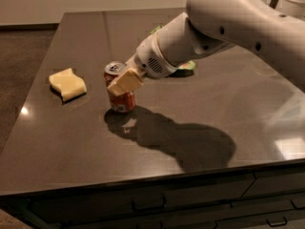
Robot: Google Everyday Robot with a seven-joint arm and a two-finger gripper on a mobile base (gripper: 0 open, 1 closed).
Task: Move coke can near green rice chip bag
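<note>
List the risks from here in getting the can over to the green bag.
1. The end effector grips the can high, near its top, so the can could tilt or slip out.
2. The bag is mostly hidden behind the arm, so the can or arm may bump it on arrival.
</note>
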